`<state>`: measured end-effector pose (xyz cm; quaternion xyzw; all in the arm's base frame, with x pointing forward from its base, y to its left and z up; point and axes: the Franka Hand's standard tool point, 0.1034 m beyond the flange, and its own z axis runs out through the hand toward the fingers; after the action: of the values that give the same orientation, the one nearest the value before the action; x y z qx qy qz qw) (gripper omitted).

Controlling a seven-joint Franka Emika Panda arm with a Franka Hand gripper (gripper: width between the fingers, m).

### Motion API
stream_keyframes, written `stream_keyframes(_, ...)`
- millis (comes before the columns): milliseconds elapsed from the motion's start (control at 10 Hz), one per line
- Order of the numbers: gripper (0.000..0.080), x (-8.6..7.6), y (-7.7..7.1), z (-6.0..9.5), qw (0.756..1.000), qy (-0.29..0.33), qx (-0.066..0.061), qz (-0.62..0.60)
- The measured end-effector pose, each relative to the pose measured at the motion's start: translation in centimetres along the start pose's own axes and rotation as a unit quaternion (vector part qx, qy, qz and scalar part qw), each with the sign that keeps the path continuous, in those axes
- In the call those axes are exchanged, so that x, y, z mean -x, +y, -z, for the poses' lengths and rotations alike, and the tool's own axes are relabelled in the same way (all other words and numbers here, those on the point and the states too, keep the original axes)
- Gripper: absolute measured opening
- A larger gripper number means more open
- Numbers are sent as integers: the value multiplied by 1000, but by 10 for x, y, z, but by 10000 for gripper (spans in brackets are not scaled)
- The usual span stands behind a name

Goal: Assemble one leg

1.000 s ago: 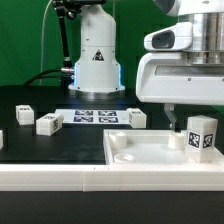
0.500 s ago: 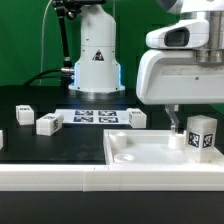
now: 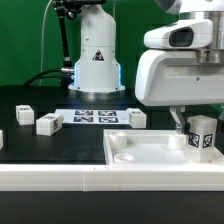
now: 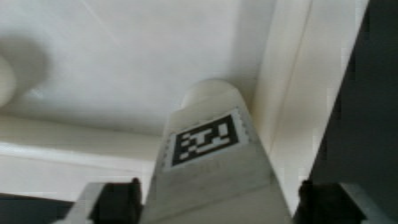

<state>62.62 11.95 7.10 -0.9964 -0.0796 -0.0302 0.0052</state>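
A white leg (image 3: 203, 133) with square tag marks stands upright on the white panel (image 3: 145, 152) at the exterior view's right. My gripper (image 3: 198, 122) hangs over it, with one finger (image 3: 180, 123) showing beside the leg. In the wrist view the leg (image 4: 210, 150) rises between my two fingers. My gripper (image 4: 224, 205) is open, with a narrow gap on each side of the leg. The panel's raised rim (image 4: 302, 80) runs beside the leg.
Four more white legs lie on the black table: one (image 3: 24, 113) at the far left, two (image 3: 48, 123) beside it and one (image 3: 136, 118) near the panel. The marker board (image 3: 95, 116) lies between them. The robot base (image 3: 97, 60) stands behind.
My gripper has turned, and the finger stands close beside the upright leg. The leg has not moved.
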Motion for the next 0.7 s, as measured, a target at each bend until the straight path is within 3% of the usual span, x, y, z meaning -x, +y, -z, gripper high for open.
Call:
stream_keyframes(100, 390, 0, 0, 0, 1000, 0, 0, -3)
stream_keyframes(200, 291, 0, 0, 0, 1000, 0, 0, -14)
stream_keyframes(400, 291, 0, 0, 0, 1000, 0, 0, -24)
stream_keyframes(700, 291, 0, 1, 0, 985, 1, -4, -175)
